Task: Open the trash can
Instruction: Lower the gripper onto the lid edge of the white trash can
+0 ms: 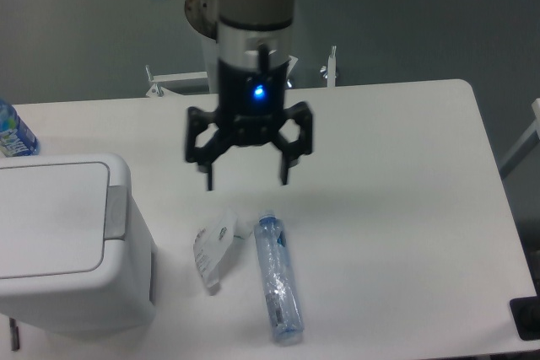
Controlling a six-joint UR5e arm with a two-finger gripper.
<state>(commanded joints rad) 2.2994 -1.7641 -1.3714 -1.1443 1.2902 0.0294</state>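
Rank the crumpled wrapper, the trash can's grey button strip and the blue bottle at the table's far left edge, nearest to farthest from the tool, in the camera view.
1. Crumpled wrapper: just below the open tool, slightly left.
2. Grey button strip: further left, on the trash can rim.
3. Blue bottle: at the far left table edge, behind the can.

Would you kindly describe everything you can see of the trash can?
The trash can is a large, boxy white bin, seemingly plastic, with rounded corners. Its flat white lid is shut, and a grey push-button strip runs along its right rim. It stands upright at the table's front-left, partly cut off by the frame. Nothing touches it.
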